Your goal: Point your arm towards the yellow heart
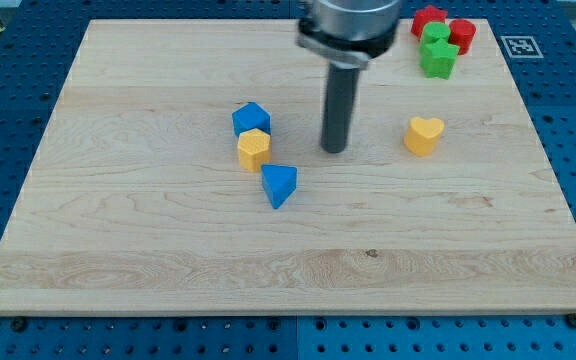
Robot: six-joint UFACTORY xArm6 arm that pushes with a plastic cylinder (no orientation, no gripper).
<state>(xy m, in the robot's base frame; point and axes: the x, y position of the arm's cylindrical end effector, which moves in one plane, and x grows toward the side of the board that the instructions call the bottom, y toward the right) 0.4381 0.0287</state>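
The yellow heart (424, 135) lies on the wooden board (168, 250) right of the middle. My tip (335, 150) rests on the board a short way to the heart's left, apart from it. The rod rises straight up from there to the arm's grey body at the view's top.
Left of my tip stand a blue cube (251, 118), a yellow hexagonal block (253, 150) touching it below, and a blue triangular block (279, 185). At the top right corner cluster a red star (427, 19), a red block (462, 33), a green block (434, 34) and a green star (439, 59).
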